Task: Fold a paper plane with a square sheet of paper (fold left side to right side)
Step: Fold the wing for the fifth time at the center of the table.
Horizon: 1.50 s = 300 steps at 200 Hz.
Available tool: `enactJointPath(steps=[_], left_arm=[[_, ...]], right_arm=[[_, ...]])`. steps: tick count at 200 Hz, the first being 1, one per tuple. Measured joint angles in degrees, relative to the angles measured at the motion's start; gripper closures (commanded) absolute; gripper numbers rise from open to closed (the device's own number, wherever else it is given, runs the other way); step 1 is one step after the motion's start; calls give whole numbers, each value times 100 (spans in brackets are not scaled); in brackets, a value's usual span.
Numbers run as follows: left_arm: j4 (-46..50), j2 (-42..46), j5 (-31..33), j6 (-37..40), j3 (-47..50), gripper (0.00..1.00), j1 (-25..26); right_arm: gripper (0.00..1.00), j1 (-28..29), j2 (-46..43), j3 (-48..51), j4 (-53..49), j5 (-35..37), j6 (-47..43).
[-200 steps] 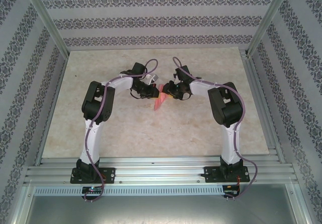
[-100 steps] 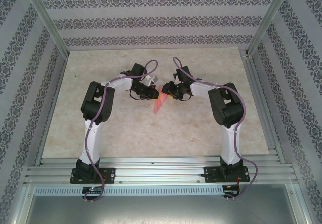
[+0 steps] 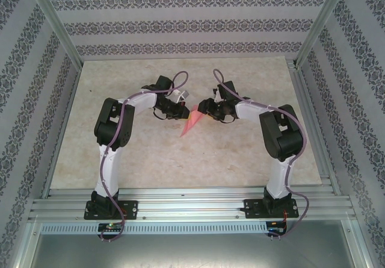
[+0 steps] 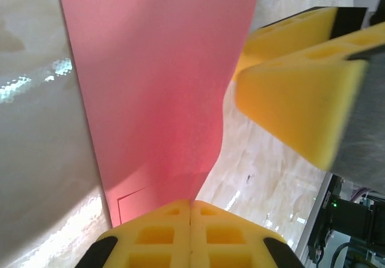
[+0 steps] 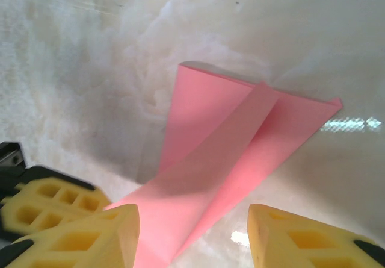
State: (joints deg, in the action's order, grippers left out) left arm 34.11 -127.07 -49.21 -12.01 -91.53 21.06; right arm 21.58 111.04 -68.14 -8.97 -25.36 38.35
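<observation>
The folded salmon-pink paper sheet (image 3: 191,123) (image 4: 162,87) (image 5: 222,153) is gripped by the closed left end effector (image 3: 180,112) (image 4: 190,205). The right end effector (image 3: 203,108) (image 5: 192,220) is held open astride the sheet.

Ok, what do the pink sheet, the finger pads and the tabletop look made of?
Pink sheet: thin matte paper; it curves and holds sharp creases. Finger pads: yellow foam or soft rubber, probably, with moulded square pockets. Tabletop: glossy cream marble-look surface with light glare; stone or laminate, cannot tell.

Patterned wallpaper walls (image 3: 180,24) surround a beige marbled tabletop (image 3: 150,159).
</observation>
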Motion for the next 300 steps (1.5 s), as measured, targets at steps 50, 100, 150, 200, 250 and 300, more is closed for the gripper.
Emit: enactJointPath(steps=[50,100,150,200,250,300], left_arm=[[17,0,-109,76,0,98,-11],[66,-2,-151,125,0,99,-66],[92,-92,-247,131,-37,99,-114],[118,-356,-326,170,-140,99,-184],[118,-472,-407,170,-142,99,-240],[118,-579,-433,170,-208,99,-262]], right_arm=[[67,146,-334,389,297,-28,57],[73,522,-214,411,562,-90,249],[76,544,166,393,649,-109,382],[76,544,177,345,649,-107,400],[76,544,177,321,645,-105,398],[77,581,177,240,621,-105,398]])
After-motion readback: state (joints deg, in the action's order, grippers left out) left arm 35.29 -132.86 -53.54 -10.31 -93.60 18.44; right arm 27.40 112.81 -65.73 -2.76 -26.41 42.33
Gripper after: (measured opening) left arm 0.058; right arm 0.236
